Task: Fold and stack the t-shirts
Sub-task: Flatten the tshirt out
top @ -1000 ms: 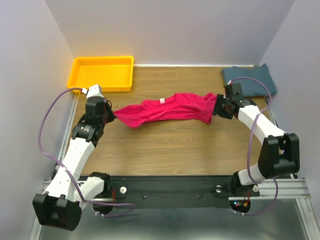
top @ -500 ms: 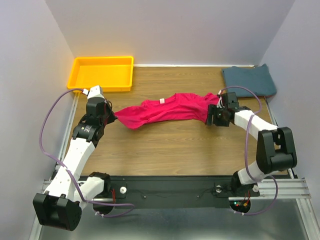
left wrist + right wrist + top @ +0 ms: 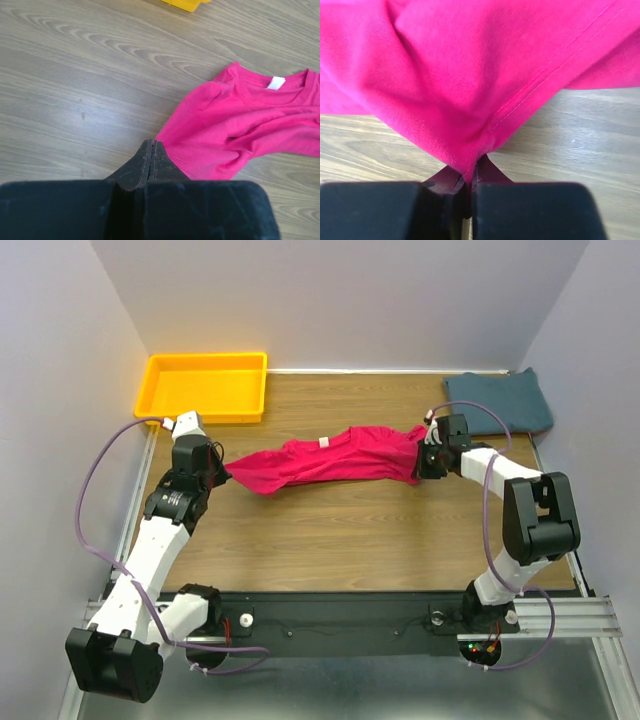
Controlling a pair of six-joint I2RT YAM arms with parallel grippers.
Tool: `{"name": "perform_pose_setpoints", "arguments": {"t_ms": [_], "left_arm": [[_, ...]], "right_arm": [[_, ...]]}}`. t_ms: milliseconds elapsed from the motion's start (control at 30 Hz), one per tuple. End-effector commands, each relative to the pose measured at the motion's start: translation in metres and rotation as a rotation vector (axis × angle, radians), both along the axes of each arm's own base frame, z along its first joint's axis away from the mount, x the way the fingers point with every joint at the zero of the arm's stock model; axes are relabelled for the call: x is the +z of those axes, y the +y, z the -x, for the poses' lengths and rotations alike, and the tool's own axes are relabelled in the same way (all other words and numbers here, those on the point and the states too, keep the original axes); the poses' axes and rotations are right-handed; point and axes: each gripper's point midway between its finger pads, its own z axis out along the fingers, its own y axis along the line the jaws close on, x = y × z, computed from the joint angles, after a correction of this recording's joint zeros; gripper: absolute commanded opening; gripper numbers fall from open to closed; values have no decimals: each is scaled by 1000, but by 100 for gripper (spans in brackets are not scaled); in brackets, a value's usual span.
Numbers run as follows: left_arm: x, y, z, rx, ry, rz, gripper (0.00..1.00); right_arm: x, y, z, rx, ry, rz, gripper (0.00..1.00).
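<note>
Both claws pinch the ends of the pink shirt, mid-bench.

On the wood-grain bench (image 3: 340, 535), the left claw (image 3: 151, 145) has its black fingers pressed flat together, with the corner of the crimson-pink short-sleeved cloth shirt (image 3: 330, 460) caught at their tips. The right claw (image 3: 470, 172) is likewise squeezed narrow on a hemmed corner of the same shirt, whose fabric bunches up from the pinch. The shirt stretches as a rumpled band from one claw to the other across the middle of the bench, its collar and white tag towards the far side. Beyond it, a yellow plastic tray (image 3: 205, 361) sits in the far left corner. The dusty teal-blue shirt (image 3: 500, 402), a folded rectangle, lies in the far right corner, just behind the right claw and apart from the pink one.
</note>
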Motion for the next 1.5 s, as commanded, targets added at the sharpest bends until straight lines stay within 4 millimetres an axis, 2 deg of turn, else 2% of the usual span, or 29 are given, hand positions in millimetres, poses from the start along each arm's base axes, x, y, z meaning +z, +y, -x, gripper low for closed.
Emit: {"name": "perform_pose_setpoints", "arguments": {"t_ms": [0,33,67,100,167,200,233,267,300,367,433,500,533,567,667,700,767,833,900,933,967,1000,1067,1100,1133,1233,1333,1467], "left_arm": [[43,21,0,83,-115,-48,0],[47,25,2,98,-127,-57,0],[53,28,3,113,-138,-67,0],[56,34,6,134,-139,-86,0],[69,41,10,163,-164,-106,0],[71,43,13,165,-163,-113,0],[73,44,14,167,-163,-119,0],[79,45,16,169,-174,-125,0],[80,47,17,172,-174,-131,0],[78,47,18,171,-171,-137,0],[71,46,16,160,-156,-140,0],[63,37,12,112,-136,-127,0],[50,30,8,78,-99,-119,0],[44,29,5,77,-81,-122,0],[17,15,-5,22,-14,-91,0],[12,12,-11,15,-7,-84,0],[7,9,-16,14,-6,-64,0],[5,6,-21,9,-9,-54,0],[6,5,-24,7,-12,-54,0],[3,5,-24,9,-4,-55,0],[2,5,-24,6,-2,-57,0],[2,5,-24,5,-4,-56,0],[2,4,-24,1,-6,-55,0],[2,4,-23,-3,-7,-57,0],[3,4,-22,-4,-12,-57,0],[5,8,-18,7,-21,-67,0],[10,10,-14,14,-42,-66,0],[11,10,-11,16,-48,-64,0]], "right_arm": [[45,5,-20,-26,-100,-33,1],[54,1,-12,-55,-68,-29,1],[75,0,-6,-95,-82,-45,1],[78,-5,12,-120,-13,-27,1],[115,-9,20,-151,-17,-30,1],[115,-15,45,-159,79,2,1],[124,-18,51,-167,93,19,1],[143,-21,50,-166,69,30,1],[147,-28,62,-175,94,65,3],[155,-35,63,-193,80,100,6],[150,-39,60,-201,91,127,10],[140,-35,56,-182,128,115,14],[126,-31,49,-166,170,115,17],[120,-29,44,-158,186,108,19],[99,-30,12,-186,185,137,24],[102,-29,-4,-194,145,133,26],[98,-25,-16,-190,144,122,32],[103,-19,-22,-175,118,84,41],[102,-17,-15,-166,103,68,49],[101,-18,-10,-168,99,69,49],[81,-20,8,-170,149,80,49],[89,-20,13,-176,113,60,49],[75,-17,36,-174,148,36,49],[56,-15,61,-183,212,12,49],[62,-14,69,-187,180,-11,49],[52,-10,99,-219,187,-71,46],[42,-5,117,-208,197,-109,40],[37,-3,121,-217,188,-120,40]]}}
